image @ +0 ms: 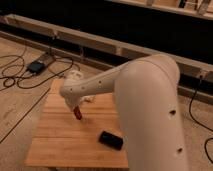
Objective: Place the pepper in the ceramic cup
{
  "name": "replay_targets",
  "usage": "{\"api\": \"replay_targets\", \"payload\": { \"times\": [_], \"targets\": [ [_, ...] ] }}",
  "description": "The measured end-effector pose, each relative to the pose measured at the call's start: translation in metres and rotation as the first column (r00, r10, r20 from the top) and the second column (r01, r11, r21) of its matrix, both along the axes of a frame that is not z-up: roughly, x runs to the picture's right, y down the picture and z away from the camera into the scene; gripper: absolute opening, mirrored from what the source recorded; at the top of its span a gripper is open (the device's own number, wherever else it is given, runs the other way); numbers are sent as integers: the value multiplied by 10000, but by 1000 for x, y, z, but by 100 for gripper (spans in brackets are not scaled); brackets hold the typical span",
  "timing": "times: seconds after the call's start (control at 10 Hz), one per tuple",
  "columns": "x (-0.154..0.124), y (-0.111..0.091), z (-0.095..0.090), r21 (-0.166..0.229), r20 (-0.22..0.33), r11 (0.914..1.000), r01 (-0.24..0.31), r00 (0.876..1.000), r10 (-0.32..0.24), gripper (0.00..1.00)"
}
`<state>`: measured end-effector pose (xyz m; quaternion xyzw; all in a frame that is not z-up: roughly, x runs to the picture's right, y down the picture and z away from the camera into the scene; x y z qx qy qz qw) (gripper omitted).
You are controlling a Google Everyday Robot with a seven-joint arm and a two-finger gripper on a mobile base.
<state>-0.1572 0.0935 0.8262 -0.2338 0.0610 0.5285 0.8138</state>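
Gripper [75, 106]: it is hanging over the left-centre of the table [55, 147], at the end of the white arm [145, 105], which is reaching in from 4 o'clock and blocking much of the right side. The jaws are closing down tight on the pepper [78, 113], which is showing as a short dark red piece standing nearly upright, slightly tilted, just below the fingertips. Whether its lower end is touching the wood or clearing it cannot be told.

Step in hand: the pick is being completed, and the carry to the cup is not yet begun. The cup [75, 75] appears to be the small white object at the table's far left edge, at about 12 o'clock from the gripper and partly hidden by the arm. A second pale patch under the arm is too unclear to identify.

Next move, as judged: the gripper is needing a straight lift, a short carry toward 12 o'clock, centring over the rim, then release. The risk is clipping the cup with the forearm, which is lying close to it.

Surface: a slatted wooden table, with a phone [110, 140] lying flat at 4 o'clock from the pepper, well apart.

Room: a bare floor [15, 112], with cables [17, 75] trailing at 10 o'clock to a small black box [36, 66], and a long rail [100, 44] running before a dark background.
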Motion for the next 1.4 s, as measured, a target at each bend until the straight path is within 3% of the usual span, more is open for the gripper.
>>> {"api": "replay_targets", "payload": {
  "times": [0.3,0.6,1.0,1.3,1.4],
  "targets": [
    [56,-47,3,727,-690,9924,-995,9921,1046,0],
    [124,-86,14,1650,-1655,9676,-1908,9618,2179,0],
    [201,-116,17,2803,-2652,9197,-2750,8986,3495,0],
    [247,-120,12,3417,-3171,8877,-3086,8513,4180,0],
    [256,-119,11,3530,-3250,8811,-3146,8419,4308,0]
  ]
}}
